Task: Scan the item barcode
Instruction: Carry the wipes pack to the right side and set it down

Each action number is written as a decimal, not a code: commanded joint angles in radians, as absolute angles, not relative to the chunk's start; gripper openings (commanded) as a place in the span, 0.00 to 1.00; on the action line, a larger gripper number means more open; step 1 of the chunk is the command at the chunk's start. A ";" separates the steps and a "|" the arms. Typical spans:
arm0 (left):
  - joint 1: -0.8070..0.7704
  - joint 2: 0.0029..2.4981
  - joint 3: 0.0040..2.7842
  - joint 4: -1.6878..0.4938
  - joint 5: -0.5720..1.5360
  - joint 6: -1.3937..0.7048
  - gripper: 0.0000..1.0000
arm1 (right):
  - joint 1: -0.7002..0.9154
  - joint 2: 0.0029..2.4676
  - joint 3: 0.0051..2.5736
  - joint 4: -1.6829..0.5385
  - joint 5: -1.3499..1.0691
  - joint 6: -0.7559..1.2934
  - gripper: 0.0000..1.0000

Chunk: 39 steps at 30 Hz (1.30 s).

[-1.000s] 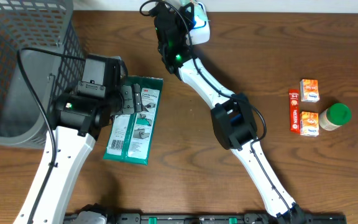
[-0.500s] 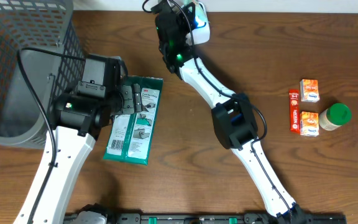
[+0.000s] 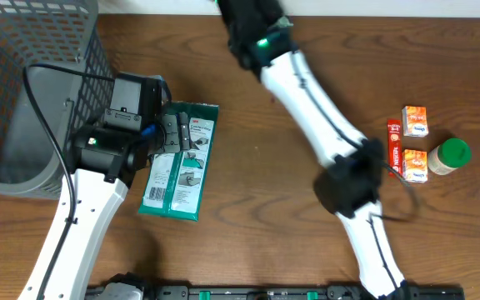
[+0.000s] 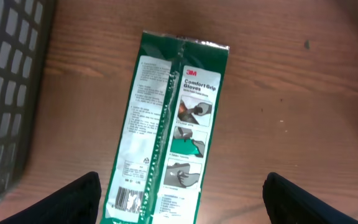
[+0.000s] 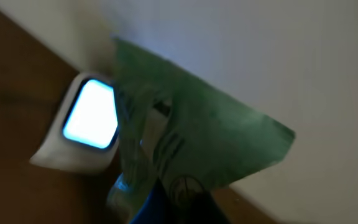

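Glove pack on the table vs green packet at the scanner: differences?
The glove pack lies flat on the table below the open left gripper; the green packet is held up by the shut right gripper beside the lit scanner. The glove pack's print is readable; the packet's is blurred. Both are green.

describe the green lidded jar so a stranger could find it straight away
On the wooden table, go to the cluster of small things near the right edge. The jar is farthest right, beside an orange carton; it alone is round with a green lid.
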<state>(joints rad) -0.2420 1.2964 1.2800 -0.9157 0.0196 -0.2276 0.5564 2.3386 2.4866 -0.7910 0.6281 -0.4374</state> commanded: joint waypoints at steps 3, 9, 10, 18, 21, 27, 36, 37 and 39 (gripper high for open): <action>-0.237 1.300 1.293 -0.916 0.007 -0.214 0.84 | 0.470 2.151 2.506 -1.070 0.232 -0.181 0.01; -0.237 1.300 1.293 -0.916 0.007 -0.214 0.84 | 0.302 2.100 2.503 -1.452 -0.033 -0.083 0.01; -0.237 1.300 1.293 -0.916 0.007 -0.214 0.84 | 0.279 2.110 2.498 -1.496 -0.057 -0.083 0.01; -0.237 1.300 1.293 -0.916 0.007 -0.214 0.84 | 0.124 2.140 2.230 -1.597 -0.080 -0.083 0.01; -0.237 1.300 1.293 -0.916 0.007 -0.214 0.84 | 0.084 2.140 2.103 -1.522 -0.080 -0.083 0.01; -0.237 1.300 1.293 -0.916 0.007 -0.214 0.84 | 0.004 2.140 1.851 -1.337 -0.080 -0.083 0.01; -0.237 1.300 1.293 -0.916 0.007 -0.214 0.84 | -0.068 2.140 1.668 -1.176 -0.080 -0.083 0.38; -0.237 1.300 1.293 -0.916 0.007 -0.214 0.84 | -0.072 2.140 1.662 -1.169 -0.080 -0.083 0.55; -0.237 1.300 1.293 -0.916 0.007 -0.214 0.84 | -0.079 2.140 1.661 -1.169 -0.079 -0.083 0.85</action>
<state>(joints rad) -0.2420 1.2964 1.2800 -0.9157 0.0193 -0.2276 -0.0700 2.1429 1.6676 -1.1759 -0.0719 -0.0872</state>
